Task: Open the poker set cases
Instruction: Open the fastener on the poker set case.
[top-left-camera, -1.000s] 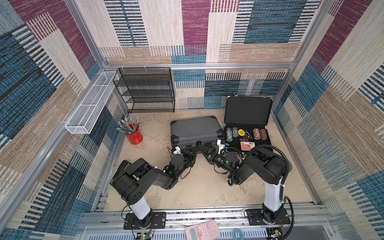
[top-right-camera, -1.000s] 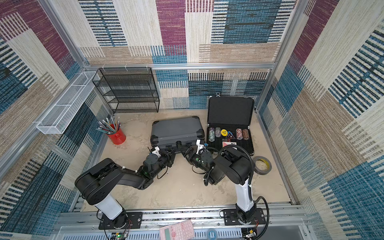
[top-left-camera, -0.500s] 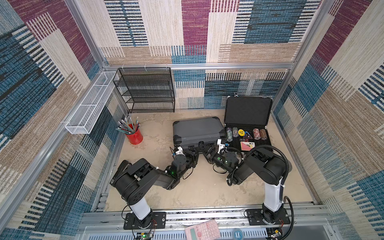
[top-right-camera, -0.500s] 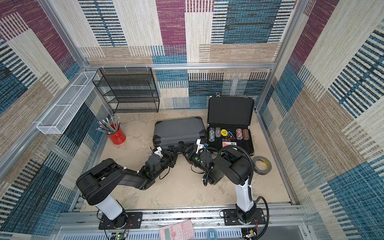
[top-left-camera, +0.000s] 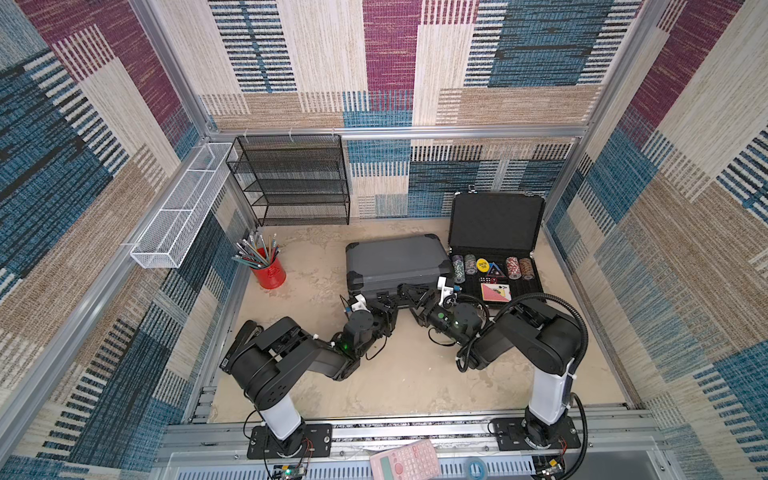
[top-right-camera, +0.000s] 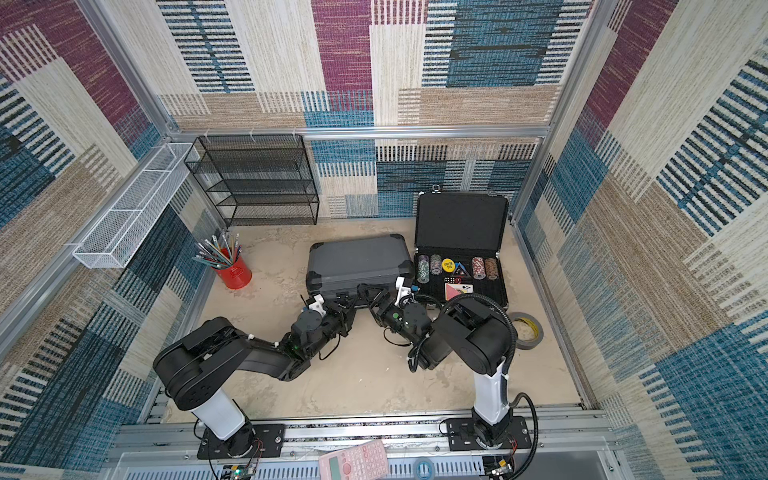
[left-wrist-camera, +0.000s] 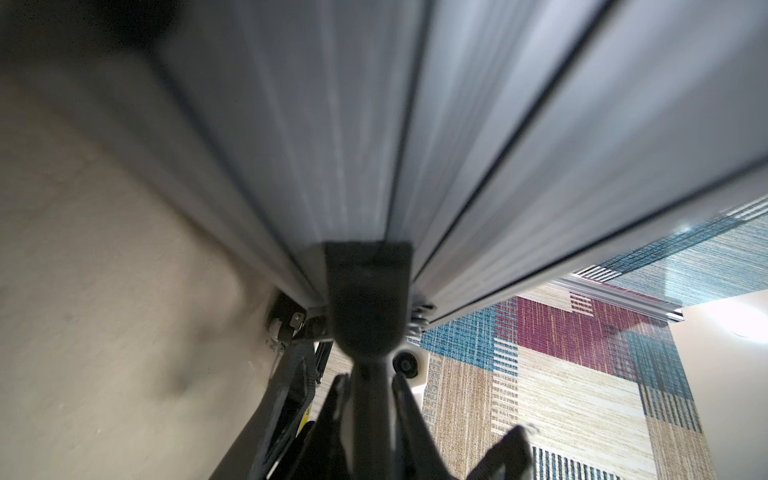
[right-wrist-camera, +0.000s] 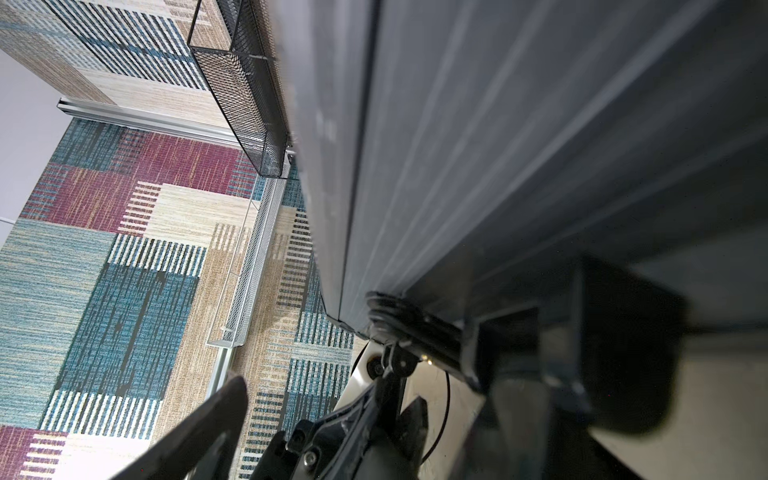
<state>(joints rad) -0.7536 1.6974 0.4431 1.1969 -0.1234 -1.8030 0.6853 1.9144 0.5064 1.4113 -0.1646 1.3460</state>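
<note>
Along the tabletop's (top-left-camera: 407, 374) back edge, at the left corner, saw the black mesh shelf (top-left-camera: 299, 183) standing upright, with a white wire basket (top-left-camera: 178, 208) fixed to the left wall rail beside it. Near the middle, toward the back, found the grey case (top-left-camera: 395, 259) lying flat and closed, with black caps on its corners. Just right of it, in the back right corner, found the black case (top-left-camera: 496, 220) open with its lid upright. Counted four chip stacks (top-left-camera: 513, 268) in a row in its foam, a yellow disc (top-left-camera: 482, 264) between them and a pink card (top-left-camera: 495, 293) in front. By the left edge, noted a red cup (top-left-camera: 270, 274) full of pencils (top-left-camera: 255, 251).

At the grey case's front wall, saw the left gripper (left-wrist-camera: 369, 380) clamped tight on the black handle (left-wrist-camera: 368, 291). Saw the right gripper (top-left-camera: 409, 293) spread wide, gripping nothing: one finger (right-wrist-camera: 208, 419) out in free air, its mate blurred close to the case front. Could not tell contact.

Only in a top view, caught a tape roll (top-right-camera: 525, 330) by the right edge, in front of the black case. Only from the wrist views, made out the grey case's ribbing (right-wrist-camera: 498, 145) up close.
</note>
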